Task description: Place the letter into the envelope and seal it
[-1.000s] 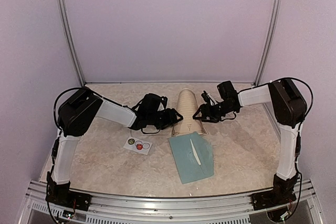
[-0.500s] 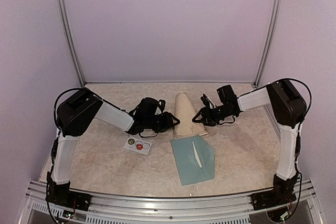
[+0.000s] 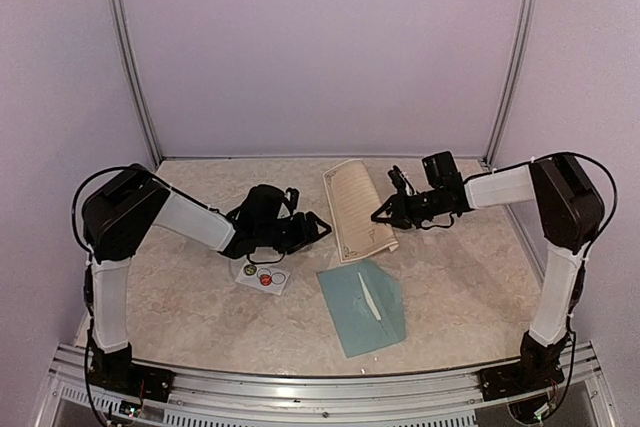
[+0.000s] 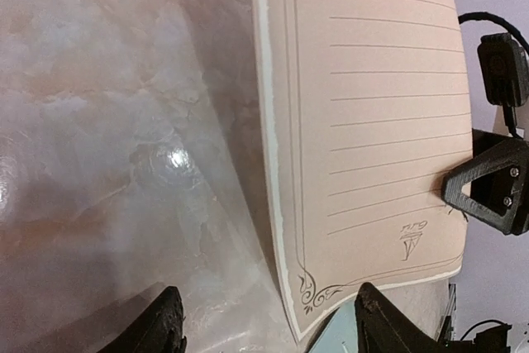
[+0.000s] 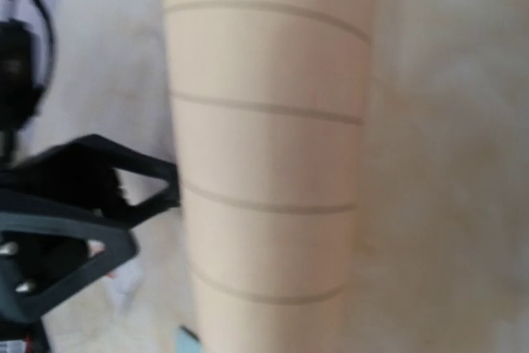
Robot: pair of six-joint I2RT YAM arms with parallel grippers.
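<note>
The letter (image 3: 358,209), a beige lined sheet with a scrolled border, is spread out behind the envelope (image 3: 365,309). Its left edge is lifted and casts a shadow. The envelope is teal and lies flat near the front, with a pale slit across it. My right gripper (image 3: 383,215) is shut on the letter's right edge, and one of its fingers (image 4: 488,196) rests on the sheet. In the right wrist view the curved letter (image 5: 269,163) hides my own fingers. My left gripper (image 3: 315,230) (image 4: 269,312) is open, just left of the letter's (image 4: 372,121) near corner and holding nothing.
A small white card with round stickers (image 3: 264,275) lies just in front of the left gripper. Metal posts (image 3: 130,57) and purple walls close in the back and sides. An aluminium rail (image 3: 320,377) runs along the front edge of the marbled table (image 3: 180,317).
The letter has uncurled from a humped arch to a nearly flat sheet. My left gripper has let go and drawn back left. My right gripper has closed on the right edge.
</note>
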